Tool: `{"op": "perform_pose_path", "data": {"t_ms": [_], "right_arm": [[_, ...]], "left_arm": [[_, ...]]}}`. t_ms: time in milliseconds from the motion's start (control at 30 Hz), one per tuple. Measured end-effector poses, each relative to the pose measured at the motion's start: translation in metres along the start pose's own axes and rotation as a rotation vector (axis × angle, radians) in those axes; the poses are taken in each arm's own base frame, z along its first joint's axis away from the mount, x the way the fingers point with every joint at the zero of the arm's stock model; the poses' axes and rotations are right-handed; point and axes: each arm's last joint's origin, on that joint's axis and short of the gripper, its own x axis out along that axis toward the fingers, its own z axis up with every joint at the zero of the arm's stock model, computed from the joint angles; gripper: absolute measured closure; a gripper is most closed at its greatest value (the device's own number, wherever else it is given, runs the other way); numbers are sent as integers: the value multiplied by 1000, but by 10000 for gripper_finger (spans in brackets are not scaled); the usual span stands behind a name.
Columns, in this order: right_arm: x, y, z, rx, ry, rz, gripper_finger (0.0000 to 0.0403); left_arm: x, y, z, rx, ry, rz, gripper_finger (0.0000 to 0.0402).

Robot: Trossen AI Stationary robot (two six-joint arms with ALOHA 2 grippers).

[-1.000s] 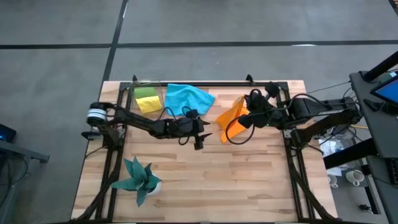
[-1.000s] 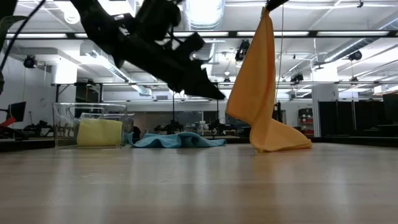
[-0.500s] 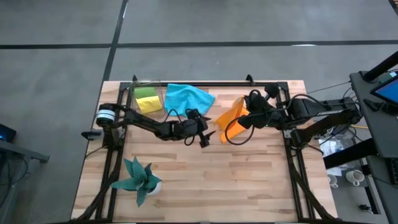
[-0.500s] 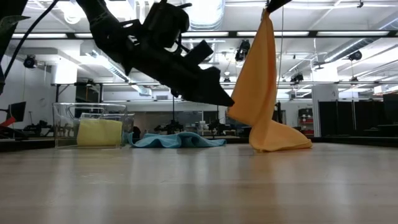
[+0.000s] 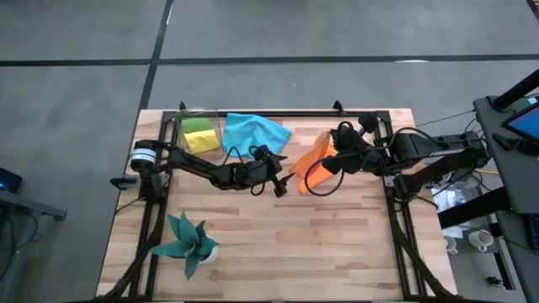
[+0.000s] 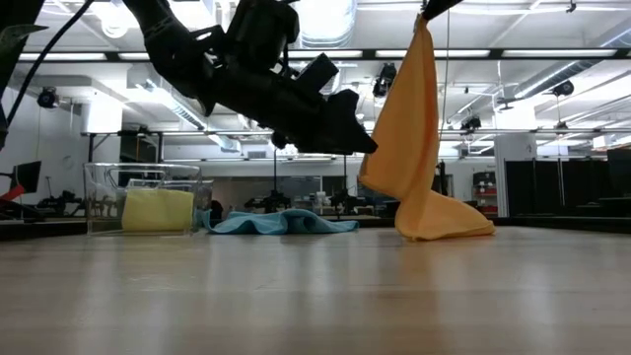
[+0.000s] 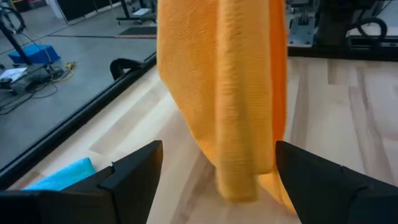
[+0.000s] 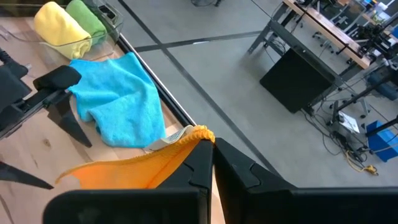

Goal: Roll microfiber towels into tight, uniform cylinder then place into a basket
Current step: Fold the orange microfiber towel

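we see the left gripper (image 5: 285, 183), jaws apart, just beside the hanging orange microfiber towel (image 5: 313, 162). the right gripper (image 5: 330, 145) pinches its top corner. farther off lie the bright blue cloth (image 5: 253, 130) and clear rectangular basket (image 5: 199, 133).

Left gripper (image 5: 283, 184) jaws spread wide, right gripper (image 5: 330, 151) jaws clamped, both raised

hanging orange towel (image 7: 230, 93) filling the gap ahead of the left claw (image 7: 217, 180), bare table (image 5: 337, 244) in front
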Motion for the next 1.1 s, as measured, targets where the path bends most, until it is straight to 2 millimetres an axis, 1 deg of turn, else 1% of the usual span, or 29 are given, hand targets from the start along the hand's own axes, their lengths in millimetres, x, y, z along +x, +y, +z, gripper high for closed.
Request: {"op": "perform_pose_path", "data": {"t_ms": [200, 300, 433, 533, 633, 833, 1000, 1100], "right_arm": [[0, 0, 0, 3, -2, 1, 394], [0, 0, 1, 9, -6, 2, 394], [0, 1, 2, 16, -11, 4, 394], [0, 0, 2, 16, -11, 3, 394], [0, 0, 2, 17, -11, 3, 394], [0, 1, 2, 25, -17, 5, 394], [0, 2, 6, 60, -40, 10, 394], [0, 2, 9, 88, -60, 16, 394]], "left_arm": [[-1, -7, 8, -20, -23, -16, 108], [0, -7, 10, -32, -31, 23, 109], [0, -3, 10, -40, -30, 126, 109], [0, -3, 7, -67, -5, 132, 109], [0, -3, 6, -58, 16, 135, 109], [0, 0, 4, -42, 32, 214, 109], [1, 2, 4, -67, 34, 225, 109], [0, 3, 4, -65, 31, 264, 109]]}}
